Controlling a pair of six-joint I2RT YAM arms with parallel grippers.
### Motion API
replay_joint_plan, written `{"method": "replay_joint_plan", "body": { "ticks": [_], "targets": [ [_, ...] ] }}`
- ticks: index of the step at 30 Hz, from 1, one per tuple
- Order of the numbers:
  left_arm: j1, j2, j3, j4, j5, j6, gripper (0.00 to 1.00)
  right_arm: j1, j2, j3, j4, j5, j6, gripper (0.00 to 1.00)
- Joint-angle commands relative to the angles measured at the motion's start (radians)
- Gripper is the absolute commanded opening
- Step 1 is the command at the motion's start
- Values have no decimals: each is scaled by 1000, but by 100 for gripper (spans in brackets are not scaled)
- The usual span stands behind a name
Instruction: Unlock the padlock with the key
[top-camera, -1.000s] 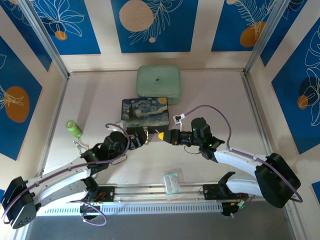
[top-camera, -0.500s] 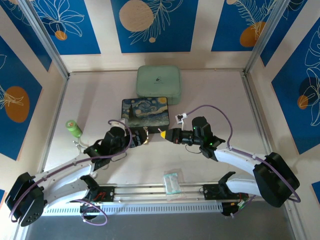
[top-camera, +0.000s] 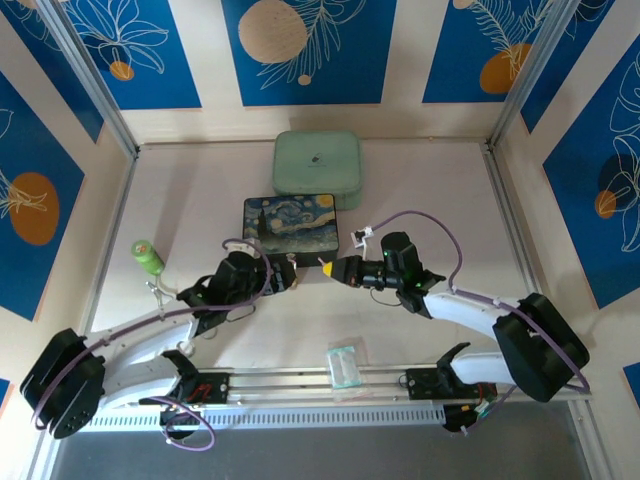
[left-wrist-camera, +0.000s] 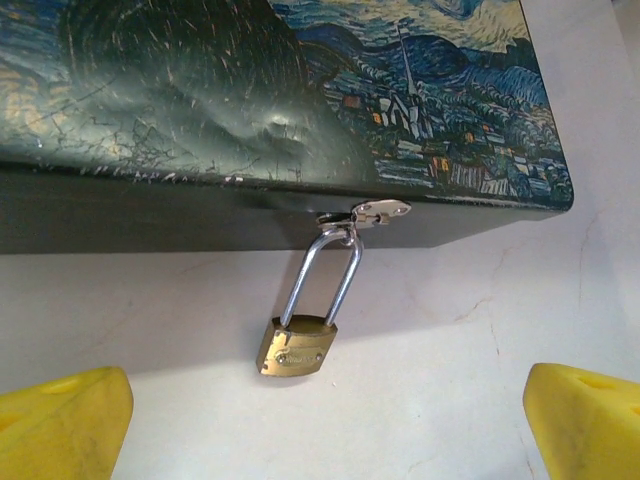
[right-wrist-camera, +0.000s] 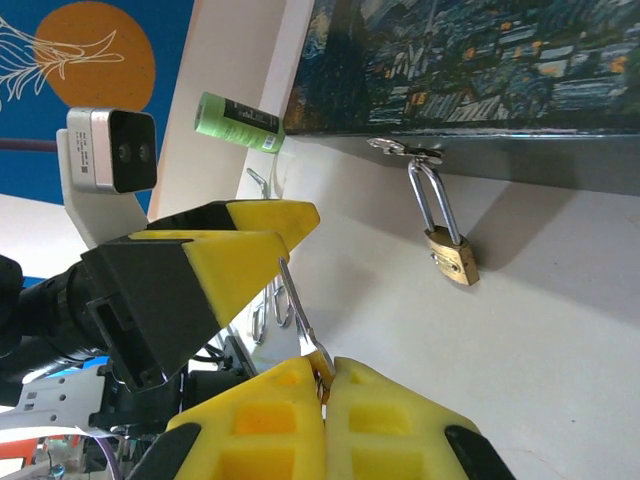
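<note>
One padlock (left-wrist-camera: 298, 348), one key (right-wrist-camera: 300, 315), two boxes (top-camera: 290, 225)

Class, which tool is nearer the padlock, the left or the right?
Left. The left tool is open, facing the padlock closely; the right tool, shut on the key, is farther off.

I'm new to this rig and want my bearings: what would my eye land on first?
The dark starry-night box sits mid-table, with a small brass padlock hooked through its front hasp. The right gripper pinches a thin silver key close by, and the left gripper faces the padlock, fingers wide open.
</note>
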Motion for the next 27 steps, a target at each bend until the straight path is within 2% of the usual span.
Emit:
{"method": "replay_joint_plan", "body": {
  "ticks": [1, 13, 25, 27],
  "targets": [
    [14, 13, 7, 49, 15, 18, 99, -12, 27, 2, 41, -7, -22, 0],
    [42, 73, -15, 126, 32, 55, 99, -23, 105, 3, 77, 6, -33, 0],
    [47, 307, -21, 388, 139, 94, 77, -27, 152, -15, 94, 11, -39, 0],
    [48, 350, -13, 414, 149, 94, 71, -27, 152, -19, 94, 12, -41, 0]
  ]
}}
